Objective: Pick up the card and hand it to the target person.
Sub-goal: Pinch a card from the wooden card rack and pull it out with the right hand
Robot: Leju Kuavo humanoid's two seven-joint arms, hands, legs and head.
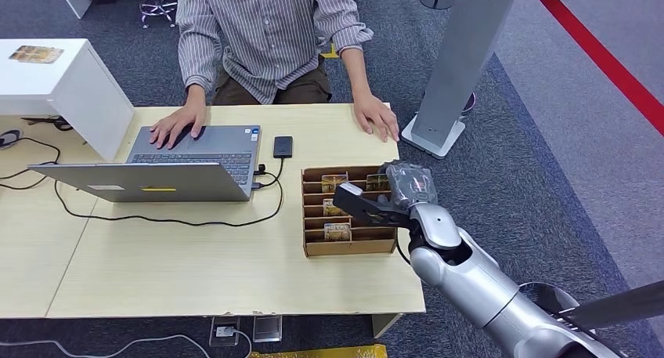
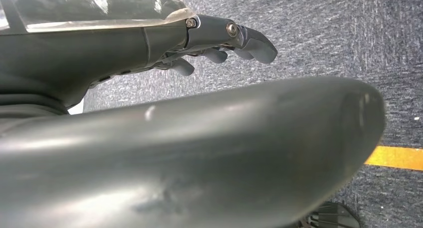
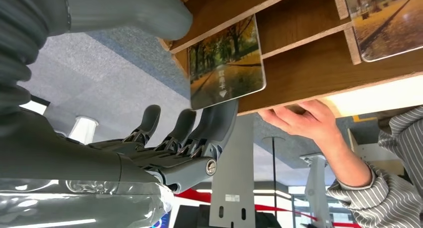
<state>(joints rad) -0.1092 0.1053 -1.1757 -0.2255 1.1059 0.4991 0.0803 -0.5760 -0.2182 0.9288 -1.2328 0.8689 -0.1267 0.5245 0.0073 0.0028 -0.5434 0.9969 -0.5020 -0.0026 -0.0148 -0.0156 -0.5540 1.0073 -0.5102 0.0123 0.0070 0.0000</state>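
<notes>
R hand w/ fingers spread wide touches the card standing upright in the slotted box, card's lower part hidden; L hand loosely open.

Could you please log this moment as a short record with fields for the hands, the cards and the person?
right hand: right hand over the card rack, fingers spread by a card, not clearly gripping it
left hand: left hand above grey carpet, fingers extended, holding nothing
cards: several standing in the rack's slots
person: person seated across the table, one hand on the laptop, the other flat on the tabletop
other items: small black box beside the laptop
task state: card not yet lifted
</notes>
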